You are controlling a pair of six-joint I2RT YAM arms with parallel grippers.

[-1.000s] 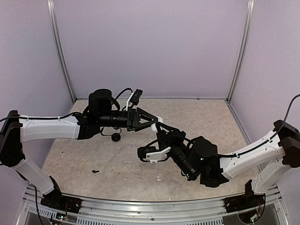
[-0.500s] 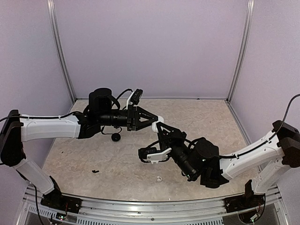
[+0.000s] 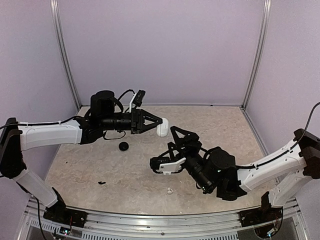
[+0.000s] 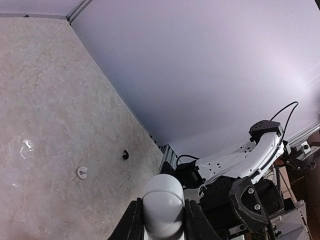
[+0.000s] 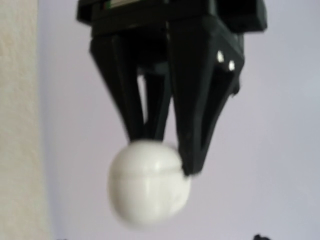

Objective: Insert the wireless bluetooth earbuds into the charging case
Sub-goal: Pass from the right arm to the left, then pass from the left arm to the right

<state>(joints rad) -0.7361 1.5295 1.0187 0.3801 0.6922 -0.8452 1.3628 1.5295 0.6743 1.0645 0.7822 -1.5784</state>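
**Item 1: charging case** [image 3: 162, 129]. The left arm is holding it up off the surface [image 3: 100, 165], roughly mid-workspace. The left gripper [image 3: 159, 124] is closing its fingers [image 4: 131, 220] on the case's two flanks, leaving the rounded end sticking out. In my judgement it is being presented this way so the other arm can work on the lid.

**Item 2: right gripper** [image 3: 171, 137]. It is hovering just beside the case, below and to its right, with its fingers standing apart and carrying nothing. It looks placed to approach the exposed end.

**Item 3: earbud** [image 3: 170, 190]. One small white bud is lying loose on the surface near the front edge, well apart from the case. I cannot pick out a second bud.

**Item 4: sundries.** A black disc [image 3: 123, 145] is resting on the surface under the left arm, and tiny black bits [image 3: 101, 183] are lying towards the front left.

**Contents.** In the right wrist view the case's seam is showing as a thin closed line, so the lid appears shut. Its interior is hidden, and whether a bud is sitting inside cannot be told.
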